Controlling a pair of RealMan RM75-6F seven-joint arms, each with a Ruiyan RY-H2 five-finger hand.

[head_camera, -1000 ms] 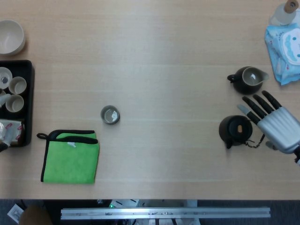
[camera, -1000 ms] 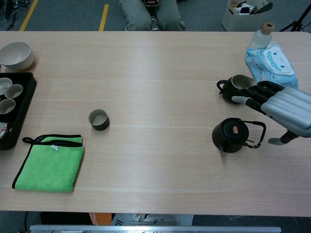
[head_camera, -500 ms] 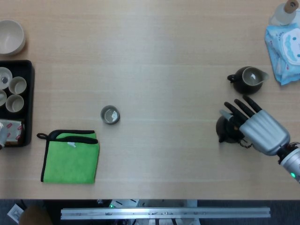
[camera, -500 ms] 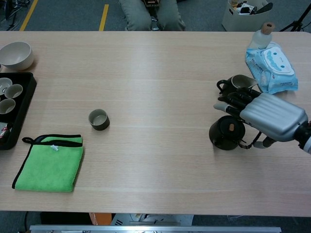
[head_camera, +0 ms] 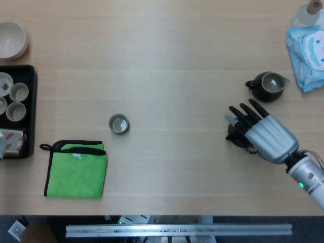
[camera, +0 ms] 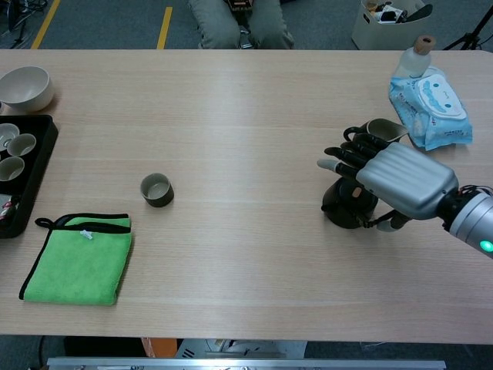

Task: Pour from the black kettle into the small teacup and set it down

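Note:
The black kettle [head_camera: 233, 135] [camera: 341, 213] stands on the table at the right, mostly covered by my right hand [head_camera: 264, 135] [camera: 394, 180]. The hand lies over the kettle's lid and handle with its fingers straight and spread, pointing up-left. Its thumb shows below the handle in the chest view, apart from the fingers. Whether the handle is caught under the palm is hidden. The small teacup [head_camera: 119, 124] [camera: 156, 190] stands upright left of centre, far from the hand. My left hand shows in neither view.
A dark pitcher [head_camera: 268, 86] stands just behind the kettle. A blue wipes pack [head_camera: 309, 53] and a bottle [head_camera: 309, 12] lie at the far right. A green cloth [head_camera: 76, 169] lies front left. A black tray [head_camera: 32, 109] of cups and a bowl [head_camera: 10, 39] sit at the left edge.
My right hand has moved left from beside the kettle to over it. The kettle has slid a little to the left with it. The fingers stay spread.

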